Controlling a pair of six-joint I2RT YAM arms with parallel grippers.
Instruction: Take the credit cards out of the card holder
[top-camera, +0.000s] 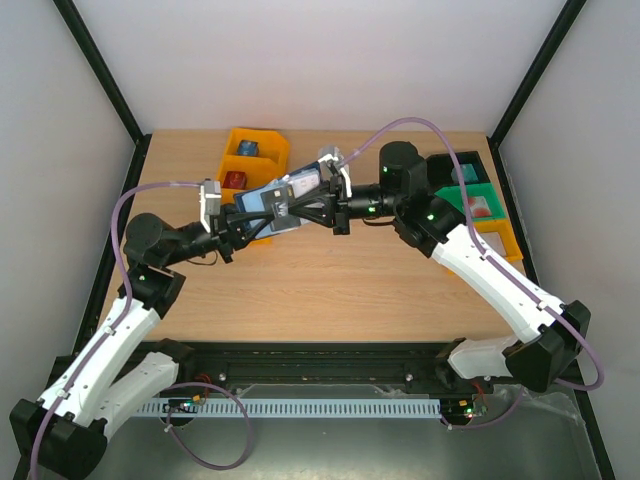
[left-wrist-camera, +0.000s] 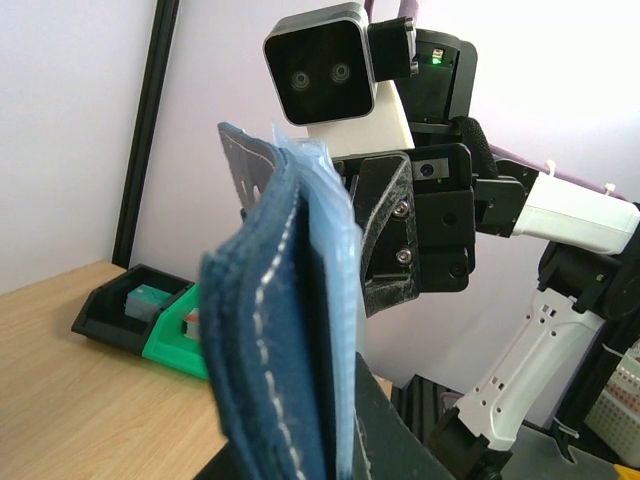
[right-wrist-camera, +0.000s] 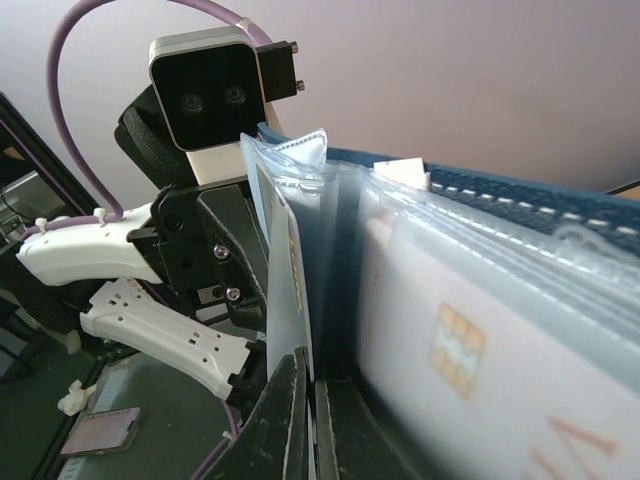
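Card holder (top-camera: 275, 205) was up in mid-air, leaves fanned, left fingers (left-wrist-camera: 380, 440) clamped on its navy cover and right fingers (right-wrist-camera: 285, 420) pressed together on the edge of a chip-bearing card. Risk, as judged: a pull could twist the holder out of the left grip. White walls and black frame posts enclosed the wooden desk (top-camera: 330, 290) beneath the holder, yellow bin (top-camera: 255, 150) just behind it, green bin (top-camera: 478, 205) well to its right.
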